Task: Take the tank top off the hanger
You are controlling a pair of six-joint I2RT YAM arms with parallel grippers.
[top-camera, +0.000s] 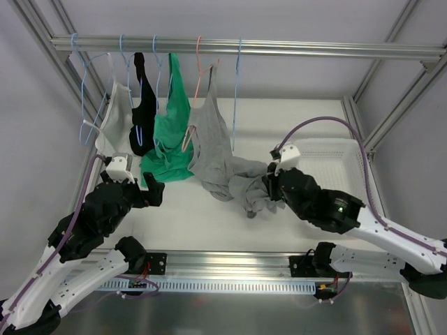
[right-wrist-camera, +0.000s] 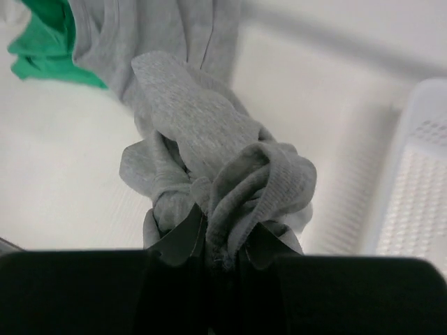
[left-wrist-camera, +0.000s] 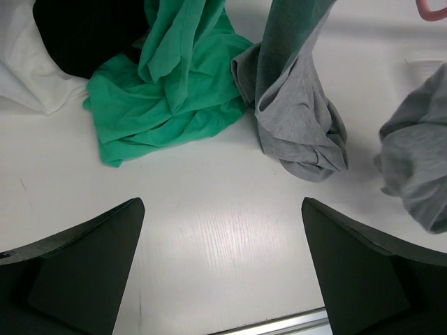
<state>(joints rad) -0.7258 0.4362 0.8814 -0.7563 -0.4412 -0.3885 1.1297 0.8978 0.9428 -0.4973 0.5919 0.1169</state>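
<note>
The right claw (right-wrist-camera: 218,241) is pinching shut on a fold of the grey tank top (top-camera: 213,150), which is off its hanger (top-camera: 198,63) and held in the air. The left claw (left-wrist-camera: 223,244) is gaping wide and empty near the left edge.

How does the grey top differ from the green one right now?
The grey top is pinched in the right pincer and off its hanger; the green top hangs untouched. Green is on a blue hanger and trails onto the table.
</note>
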